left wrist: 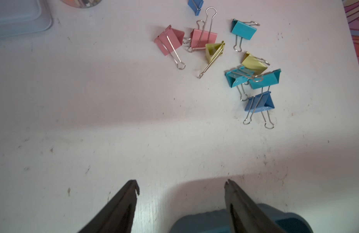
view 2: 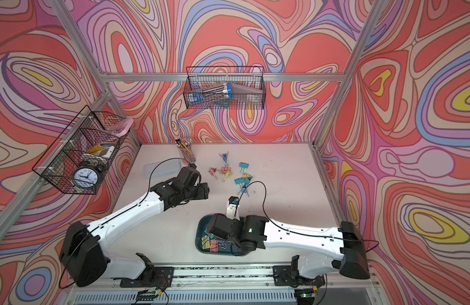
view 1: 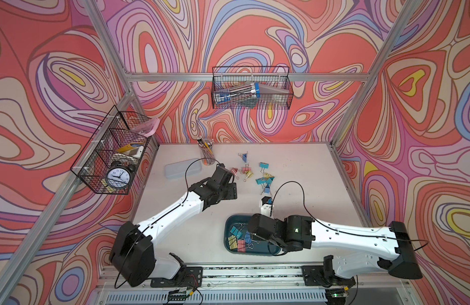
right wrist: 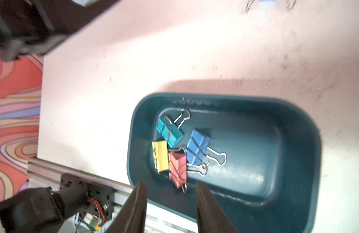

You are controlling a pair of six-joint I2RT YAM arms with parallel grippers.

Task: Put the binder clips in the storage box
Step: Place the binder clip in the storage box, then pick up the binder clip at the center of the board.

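Several pastel binder clips [view 1: 255,171] lie scattered on the far middle of the table, seen in both top views [view 2: 233,171] and in the left wrist view [left wrist: 253,78]. The storage box [view 1: 229,224] is a dark teal tray near the front edge [view 2: 200,224]. It holds several clips: teal [right wrist: 169,131], blue [right wrist: 197,147], yellow [right wrist: 160,155] and pink [right wrist: 177,169]. My right gripper [right wrist: 170,191] hangs open over the box's near rim [right wrist: 295,105], with nothing between its fingers. My left gripper [left wrist: 181,186] is open and empty over bare table, short of the loose clips.
A pale translucent case [view 1: 183,167] and a clear cup of pencils [view 1: 207,151] stand at the back left of the table. Wire baskets hang on the left wall [view 1: 112,153] and the back wall [view 1: 252,87]. The right arm covers part of the box.
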